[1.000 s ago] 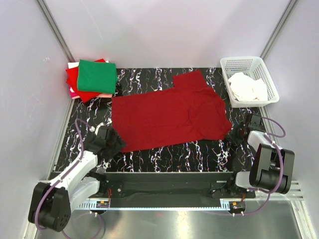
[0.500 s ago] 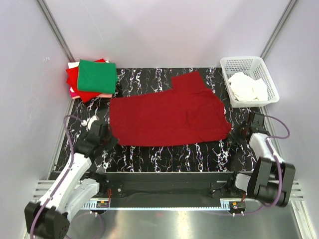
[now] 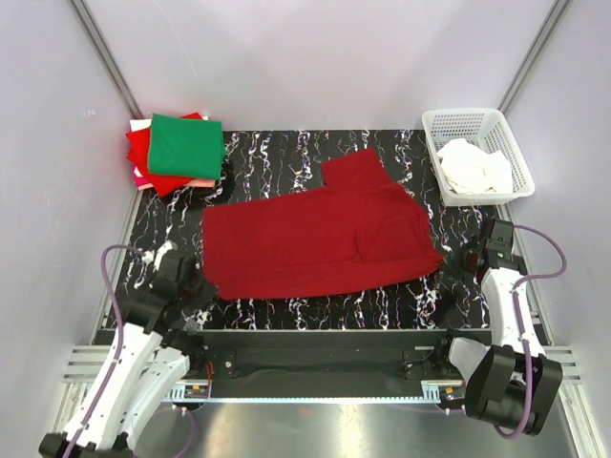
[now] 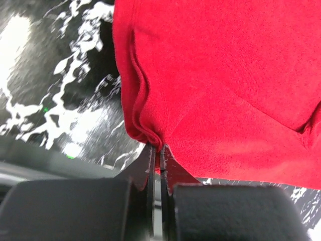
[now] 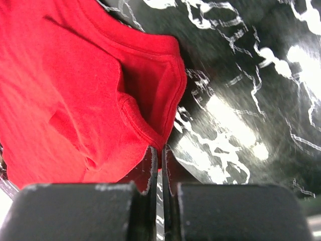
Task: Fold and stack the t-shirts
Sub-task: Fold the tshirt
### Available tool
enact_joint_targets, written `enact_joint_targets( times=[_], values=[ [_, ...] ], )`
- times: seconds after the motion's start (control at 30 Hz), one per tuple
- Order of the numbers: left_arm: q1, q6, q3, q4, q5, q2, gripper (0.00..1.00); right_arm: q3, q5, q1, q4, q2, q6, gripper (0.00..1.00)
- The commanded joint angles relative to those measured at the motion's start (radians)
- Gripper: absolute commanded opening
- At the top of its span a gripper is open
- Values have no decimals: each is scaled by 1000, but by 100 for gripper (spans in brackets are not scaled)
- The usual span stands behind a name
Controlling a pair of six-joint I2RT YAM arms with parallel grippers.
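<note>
The crimson t-shirt [image 3: 315, 239] lies lengthwise from 9 to 3 o'clock between the left gripper [image 3: 201, 284] and right gripper [image 3: 449, 260], each pinched closed on its near corner.

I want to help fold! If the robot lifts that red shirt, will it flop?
Probably floppy: the red shirt bunches into soft folds where the left gripper pinches it. Likely light: the cloth looks thin. It may sag between that and the right gripper.
</note>
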Motion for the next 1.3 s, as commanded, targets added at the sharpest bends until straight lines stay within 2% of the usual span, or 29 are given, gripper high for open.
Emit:
enact_joint_targets(
  times=[0.0, 0.1, 0.17, 0.23, 0.27, 0.3, 0.33, 0.37, 0.4, 0.43, 0.47, 0.53, 0.6, 0.63, 0.67, 0.7, 0.73, 0.77, 0.8, 0.83, 0.87, 0.93, 1.0, 1.03, 1.1, 1.13, 1.2, 1.23, 1.27],
  values=[
    [-1, -23, 42, -151, -4, -82, 3, 6, -5, -6, -76, -34, 44, 0],
    [-3, -25, 53, -224, 21, -168, 5, -34, -62, -6, -106, -85, 83, 0],
    [-6, 1, 62, -228, 90, -234, 11, -45, -85, -6, -134, -122, 95, 0],
    [-7, -8, 111, -281, 93, -266, 16, -37, -70, -6, -187, -143, 84, 0],
    [-7, 0, 131, -303, 90, -265, 19, -25, -53, -6, -204, -169, 83, 4],
    [-7, 10, 166, -342, 85, -255, 24, -22, -66, -6, -218, -182, 83, 14],
    [-7, 24, 178, -356, 84, -233, 42, -21, -85, -6, -226, -194, 81, 26],
    [-7, 52, 192, -366, 84, -219, 51, -7, -100, -6, -238, -217, 87, 44],
    [-9, 62, 217, -383, 82, -208, 59, -1, -116, -6, -234, -228, 92, 82],
    [-7, 76, 234, -387, 69, -186, 66, 24, -132, -6, -226, -235, 90, 94],
    [-7, 105, 255, -389, 58, -176, 66, 48, -117, -6, -231, -244, 87, 100],
    [-7, 142, 332, -380, 35, -142, 65, 138, -87, -6, -238, -245, 54, 100],
    [-7, 207, 404, -358, -6, -76, 68, 205, -57, -6, -226, -208, 29, 100],
    [-7, 230, 419, -344, -20, -48, 73, 234, -71, -4, -194, -194, 26, 100],
    [-7, 281, 444, -325, -30, -21, 82, 271, -159, -4, -150, -158, 23, 100],
    [-7, 297, 455, -285, -33, 37, 97, 285, -218, 7, -37, -131, 40, 100],
    [-7, 311, 471, -269, -36, 65, 99, 309, -313, 34, 40, -54, 60, 100],
    [-7, 326, 510, -230, -33, 87, 99, 355, -301, 75, 77, 6, 46, 100],
    [-7, 334, 528, -205, -27, 100, 99, 433, -251, 196, 20, 80, 11, 100],
    [-7, 343, 540, -179, -19, 101, 99, 607, -190, 253, -17, 158, -32, 100],
    [-7, 383, 554, -116, -20, 98, 99, 695, -119, 292, -54, 315, -102, 100],
    [-7, 443, 532, -47, -40, 87, 99, 924, -138, 365, -123, 545, -161, 100],
    [-6, 500, 449, 51, -59, 84, 99, 1071, -143, 379, -177, 689, -228, 100],
    [-6, 506, 427, 70, -54, 88, 99, 1195, -140, 386, -189, 811, -245, 100],
    [-4, 527, 421, 71, -21, 123, 99, 1295, -146, 389, -180, 919, -302, 100],
    [-6, 549, 426, 68, 10, 134, 99, 1403, -148, 389, -194, 1032, -319, 100],
    [-6, 579, 412, 67, -25, 130, 99, 1539, -168, 389, -262, 1157, -353, 100],
    [-6, 589, 395, 74, -80, 116, 98, 1646, -192, 390, -267, 1259, -348, 100],
    [-6, 595, 355, 102, -109, 99, 98, 1680, -208, 395, -258, 1298, -333, 99]
  ],
)
